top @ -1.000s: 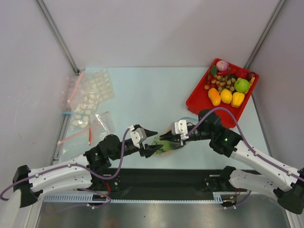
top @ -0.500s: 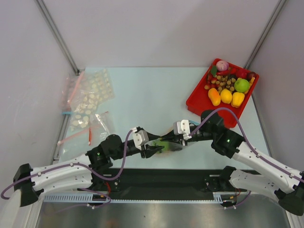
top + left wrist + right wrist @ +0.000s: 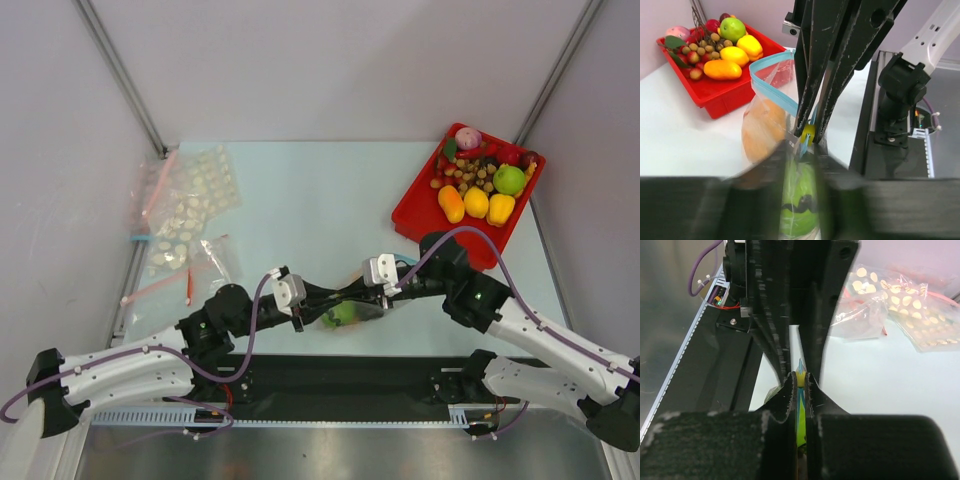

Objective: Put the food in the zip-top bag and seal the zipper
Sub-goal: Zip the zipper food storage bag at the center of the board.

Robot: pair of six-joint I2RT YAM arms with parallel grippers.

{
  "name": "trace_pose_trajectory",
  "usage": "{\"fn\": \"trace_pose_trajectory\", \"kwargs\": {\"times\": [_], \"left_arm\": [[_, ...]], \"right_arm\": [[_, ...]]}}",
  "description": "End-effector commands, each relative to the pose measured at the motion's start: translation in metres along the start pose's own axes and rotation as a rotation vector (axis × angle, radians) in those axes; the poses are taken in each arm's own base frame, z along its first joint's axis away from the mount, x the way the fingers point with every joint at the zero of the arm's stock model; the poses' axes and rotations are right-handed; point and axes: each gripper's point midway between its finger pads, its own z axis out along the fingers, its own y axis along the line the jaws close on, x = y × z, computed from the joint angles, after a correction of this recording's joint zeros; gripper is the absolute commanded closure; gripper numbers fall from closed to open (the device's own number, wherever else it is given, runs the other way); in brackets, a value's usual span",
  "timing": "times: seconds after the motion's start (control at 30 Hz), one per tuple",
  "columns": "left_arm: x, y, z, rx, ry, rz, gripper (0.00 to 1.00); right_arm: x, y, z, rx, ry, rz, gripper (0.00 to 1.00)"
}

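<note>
Left wrist view: the bag [image 3: 762,125] stands just before the tray [image 3: 715,102], food [image 3: 797,200] inside. The right claw [image 3: 809,131] is clamped narrow on the zipper [image 3: 767,92]; the left claw [image 3: 801,150] is still closing around it. The mouth's tray-side end gapes, so a slipping pinch would likely leave it unsealed.
</note>
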Motion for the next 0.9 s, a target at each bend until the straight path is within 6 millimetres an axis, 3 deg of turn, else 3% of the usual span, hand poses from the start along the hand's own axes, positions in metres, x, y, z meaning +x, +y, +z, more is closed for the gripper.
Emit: {"fn": "trace_pose_trajectory", "kwargs": {"times": [0.0, 0.1, 0.4, 0.73, 0.87], "left_arm": [[-0.015, -0.004, 0.002, 0.026, -0.045, 0.014, 0.78], [-0.014, -0.004, 0.003, 0.031, -0.042, 0.018, 1.0], [-0.021, -0.001, -0.003, 0.009, -0.078, 0.02, 1.0], [-0.034, 0.021, -0.022, -0.133, -0.159, 0.005, 1.0], [-0.032, 0.042, -0.031, -0.262, -0.164, -0.018, 1.0]], "right_arm": [[-0.01, 0.001, 0.002, -0.009, -0.03, -0.019, 1.0], [-0.01, 0.0, 0.002, -0.003, -0.026, -0.02, 1.0], [-0.007, -0.001, 0.0, 0.015, -0.012, 0.0, 1.0], [0.0, -0.003, -0.002, 0.047, 0.013, 0.032, 1.0], [0.002, -0.003, -0.002, 0.054, 0.019, 0.043, 1.0]]}}
